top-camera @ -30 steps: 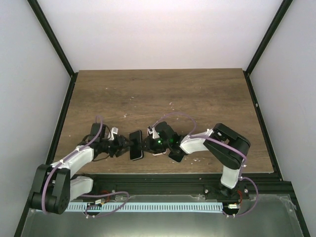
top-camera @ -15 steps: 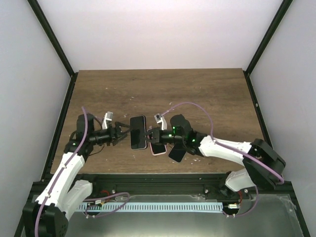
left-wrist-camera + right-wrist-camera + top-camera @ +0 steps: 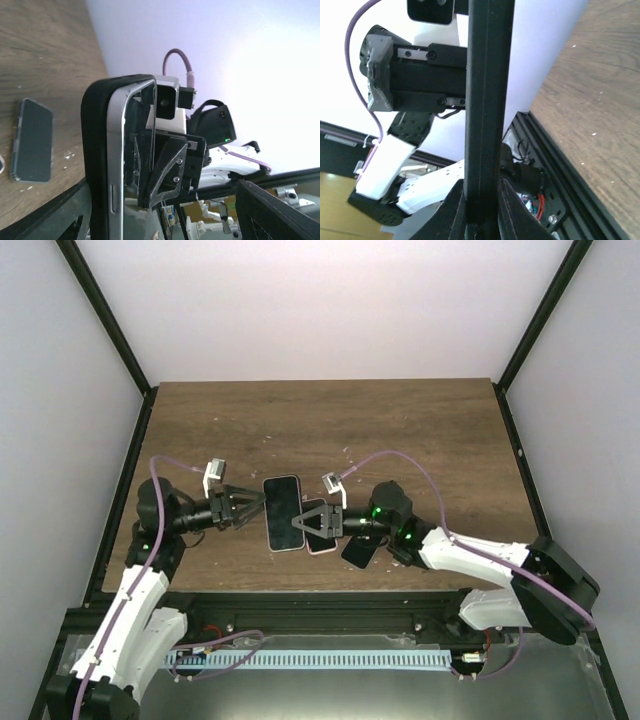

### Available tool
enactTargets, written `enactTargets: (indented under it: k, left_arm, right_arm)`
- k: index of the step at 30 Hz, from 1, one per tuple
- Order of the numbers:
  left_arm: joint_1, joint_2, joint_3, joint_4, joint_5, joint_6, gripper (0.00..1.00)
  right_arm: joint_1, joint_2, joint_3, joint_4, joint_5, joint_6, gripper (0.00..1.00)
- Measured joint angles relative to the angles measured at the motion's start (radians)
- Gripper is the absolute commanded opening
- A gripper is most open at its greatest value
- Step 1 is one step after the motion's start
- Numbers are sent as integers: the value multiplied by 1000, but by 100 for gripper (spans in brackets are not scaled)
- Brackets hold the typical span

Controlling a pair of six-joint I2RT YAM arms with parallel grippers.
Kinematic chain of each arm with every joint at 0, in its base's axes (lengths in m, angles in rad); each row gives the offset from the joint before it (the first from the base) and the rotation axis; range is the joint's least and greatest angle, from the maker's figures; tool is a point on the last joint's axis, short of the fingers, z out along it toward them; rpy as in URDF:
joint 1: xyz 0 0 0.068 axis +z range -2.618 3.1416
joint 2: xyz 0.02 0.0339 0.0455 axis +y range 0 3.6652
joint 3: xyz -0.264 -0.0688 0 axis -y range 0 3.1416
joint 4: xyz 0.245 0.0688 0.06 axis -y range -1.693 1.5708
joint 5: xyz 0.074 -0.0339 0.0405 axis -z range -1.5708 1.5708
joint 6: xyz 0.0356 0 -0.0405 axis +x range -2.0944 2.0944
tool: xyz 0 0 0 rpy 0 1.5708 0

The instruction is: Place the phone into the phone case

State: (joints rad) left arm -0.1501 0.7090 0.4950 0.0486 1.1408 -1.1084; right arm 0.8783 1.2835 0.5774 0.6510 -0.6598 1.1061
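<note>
The left pincer (image 3: 250, 508) stands open around the phone's edge, so the phone (image 3: 282, 508) now hangs above the counter (image 3: 350, 430) clamped only by the right pincer (image 3: 300, 525), over what may be the case (image 3: 321, 546).

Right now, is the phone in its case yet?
Done: the black rectangular phone is held above the wooden table, clamped by the shut right end effector. In hand: the open left end effector sits at its other side. Left: I cannot tell whether it is already cased, so that needs checking.
</note>
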Motion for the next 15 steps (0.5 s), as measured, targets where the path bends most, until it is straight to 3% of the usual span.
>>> enactTargets:
  k: [5, 9, 13, 15]
  left_arm:
    - [-1, -29, 0, 108, 26, -63, 80]
    - [-8, -16, 0, 142, 32, -82, 74]
    - [-18, -11, 0, 159, 32, -101, 51]
    - [-21, -9, -4, 189, 31, -116, 34]
  right_arm:
    - [2, -49, -13, 47, -49, 19, 6]
    - [2, -45, -28, 138, -99, 61, 6]
    - [2, -26, -30, 221, -135, 100, 7]
    - [2, -21, -32, 239, -144, 111, 7]
